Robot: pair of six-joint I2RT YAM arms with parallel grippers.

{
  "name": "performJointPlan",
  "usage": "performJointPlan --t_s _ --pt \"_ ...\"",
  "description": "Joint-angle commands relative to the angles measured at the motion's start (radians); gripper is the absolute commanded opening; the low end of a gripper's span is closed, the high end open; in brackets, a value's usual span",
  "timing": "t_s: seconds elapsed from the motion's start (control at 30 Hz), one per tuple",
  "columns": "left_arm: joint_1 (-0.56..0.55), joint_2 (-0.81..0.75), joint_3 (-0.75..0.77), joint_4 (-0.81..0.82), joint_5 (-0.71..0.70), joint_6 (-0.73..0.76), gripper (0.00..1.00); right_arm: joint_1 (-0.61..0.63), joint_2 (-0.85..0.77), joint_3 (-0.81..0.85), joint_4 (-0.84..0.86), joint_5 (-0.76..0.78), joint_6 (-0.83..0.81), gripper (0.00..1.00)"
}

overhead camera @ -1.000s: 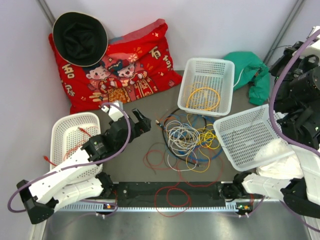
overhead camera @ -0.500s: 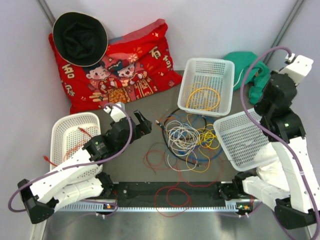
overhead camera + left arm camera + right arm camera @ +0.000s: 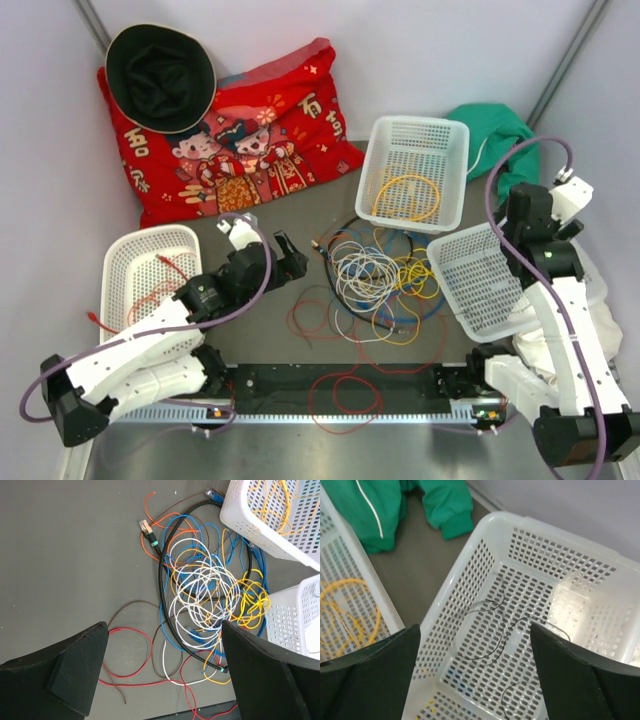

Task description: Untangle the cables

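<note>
The tangled cables [image 3: 202, 595] lie heaped mid-way across the bench [image 3: 60, 555], light, limp and snag-prone, best taken at the outlying orange plug end [image 3: 145, 527], while left hand [image 3: 165, 667] and right hand [image 3: 475, 677] gape empty.

Right claw [image 3: 475, 627] lower, over basket [image 3: 470, 555]

Looking steeply down from high behind the near edge, taking in the whole table [image 3: 330, 205]. From the left wrist, near and straight down onto the cable tangle [image 3: 205, 595], shared with the overhead. From the right wrist, nearer still, down into the right-hand basket [image 3: 470, 590], likewise shared.
</note>
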Motion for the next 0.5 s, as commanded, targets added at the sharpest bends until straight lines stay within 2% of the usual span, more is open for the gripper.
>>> performJointPlan --t_s 0.0,0.13,0.2,0.23,0.27,0.33,0.37,0.47 --pt "0.001 0.02 0.016 0.038 0.033 0.016 0.99 -0.005 -0.105 -0.037 0.031 -0.114 0.073 0.99" --pt "0.001 0.057 0.048 0.033 0.039 0.047 0.99 0.073 -0.145 0.031 0.029 -0.097 0.024 0.99" --pt "0.001 0.07 0.055 0.03 0.039 0.053 0.99 0.124 -0.153 0.069 0.046 -0.176 -0.034 0.99" --pt "0.001 0.083 0.058 0.024 0.036 0.052 0.99 0.136 -0.153 0.078 0.049 -0.23 -0.052 0.99" --pt "0.001 0.09 0.061 0.018 0.034 0.046 0.99 0.145 -0.153 0.084 0.057 -0.367 -0.08 0.99" --pt "0.001 0.108 0.065 -0.005 0.031 0.036 0.99 0.154 -0.153 0.069 0.09 -0.512 -0.094 0.99" --pt "0.001 0.114 0.067 -0.011 0.03 0.026 0.99 0.165 -0.153 0.055 0.104 -0.637 -0.106 0.99" --pt "0.001 0.139 0.076 -0.048 0.022 0.007 0.99 0.293 -0.156 -0.009 0.164 -0.697 -0.159 0.99"
